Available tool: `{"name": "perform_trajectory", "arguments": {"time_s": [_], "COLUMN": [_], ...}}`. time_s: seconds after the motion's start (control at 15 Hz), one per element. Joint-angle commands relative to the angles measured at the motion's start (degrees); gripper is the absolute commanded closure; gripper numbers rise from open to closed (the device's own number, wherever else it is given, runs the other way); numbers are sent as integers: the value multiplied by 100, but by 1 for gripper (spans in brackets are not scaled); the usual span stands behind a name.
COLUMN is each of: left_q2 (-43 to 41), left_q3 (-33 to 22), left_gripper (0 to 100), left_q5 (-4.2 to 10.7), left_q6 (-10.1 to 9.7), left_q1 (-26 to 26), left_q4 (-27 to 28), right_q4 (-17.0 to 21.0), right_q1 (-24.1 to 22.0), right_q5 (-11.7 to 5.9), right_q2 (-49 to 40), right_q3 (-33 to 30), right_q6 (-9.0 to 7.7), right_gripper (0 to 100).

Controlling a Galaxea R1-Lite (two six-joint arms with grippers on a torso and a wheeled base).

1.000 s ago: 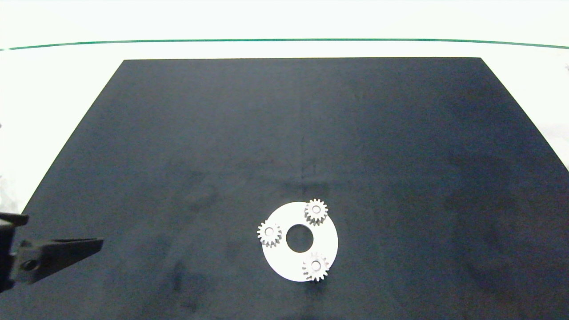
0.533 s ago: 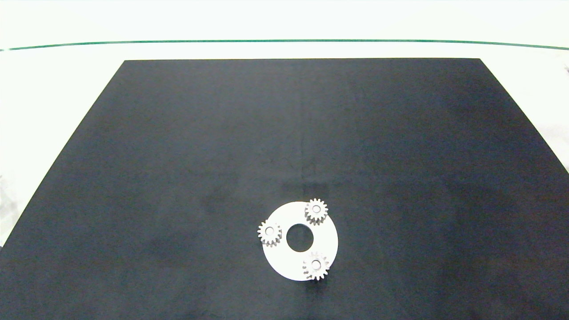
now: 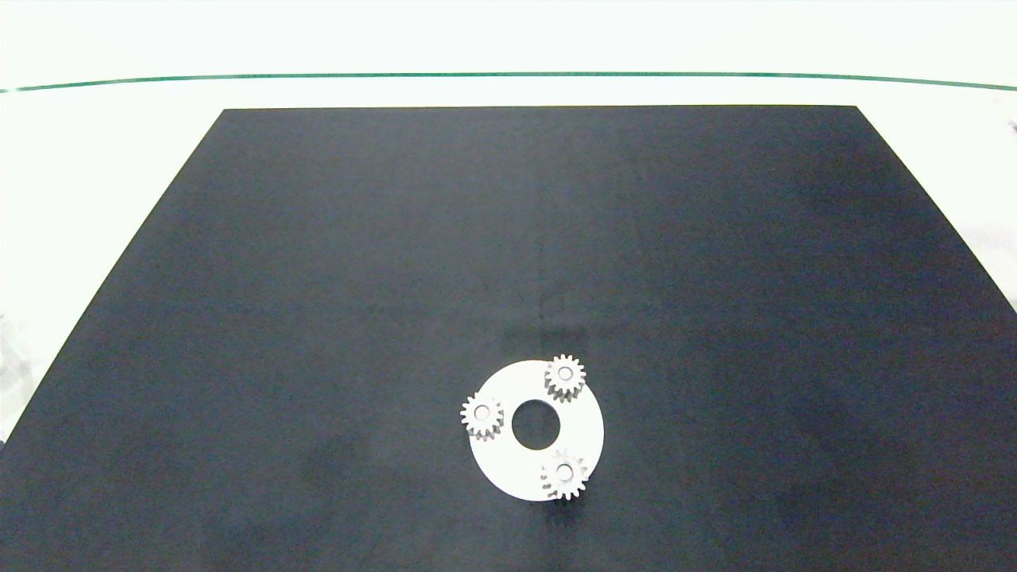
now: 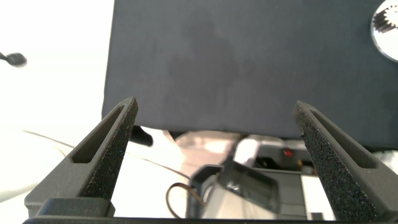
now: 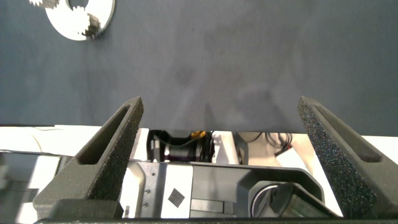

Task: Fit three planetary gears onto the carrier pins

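A white tabletop (image 3: 103, 175) carries a large black mat (image 3: 540, 238), and a thin green line (image 3: 508, 75) runs across the white surface beyond the mat's far edge. On the mat, near its front edge and close to the middle of the head view, lies the flat white disc (image 3: 580, 433) with a large round hole at its centre. The three planetary gears sit on it, each with a carrier pin showing as a pale spot in its bore: one gear (image 3: 565, 374) at about 1 o'clock on the disc, one (image 3: 481, 415) at about 9 o'clock overhanging the disc's rim, and one (image 3: 564, 475) at about 5 o'clock at the near rim. The three stand apart from each other around the central hole.

Neither arm reaches into the head view. The left tool (image 4: 214, 155) hangs past the mat's near edge, its two grey fingers spread wide with nothing between them; the disc edge (image 4: 388, 31) shows only at one corner of its view. The right tool (image 5: 221, 155) is likewise off the mat's near edge, fingers wide apart and empty, with the disc (image 5: 84, 18) and its gears well away across the mat.
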Motion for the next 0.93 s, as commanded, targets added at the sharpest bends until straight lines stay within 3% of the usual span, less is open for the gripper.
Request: {"name": "perform_trajectory", "arguments": {"time_s": [0.07, 0.13, 0.27, 0.47, 0.67, 0.8, 0.93], "left_q2": [-800, -975, -1186, -1503, -1731, -1810, -1810], "left_q3": [289, 306, 289, 368, 412, 429, 412], "left_gripper": [0, 0, 0, 0, 0, 0, 0], "left_q5": [11, 11, 11, -7, -7, 2, -16], "left_q6": [170, 187, 223, 214, 258, 293, 214], "left_q1": [181, 199, 199, 199, 251, 243, 251], "left_q4": [28, 72, 538, 828, 1091, 1293, 1425], "right_q4": [-815, -1387, -1835, -1852, -2441, -2468, -2415], "right_q1": [31, 40, 31, 40, 163, 743, 1692], "right_q5": [-8, -52, -131, -140, -131, -131, -131], "right_q2": [-919, -928, -823, -726, -541, -498, -770], "right_q3": [844, 1090, 1310, 1820, 2435, 2479, 2620], "right_q6": [114, 272, 465, 430, 255, 272, 263], "right_gripper": [0, 0, 0, 0, 0, 0, 0]}}
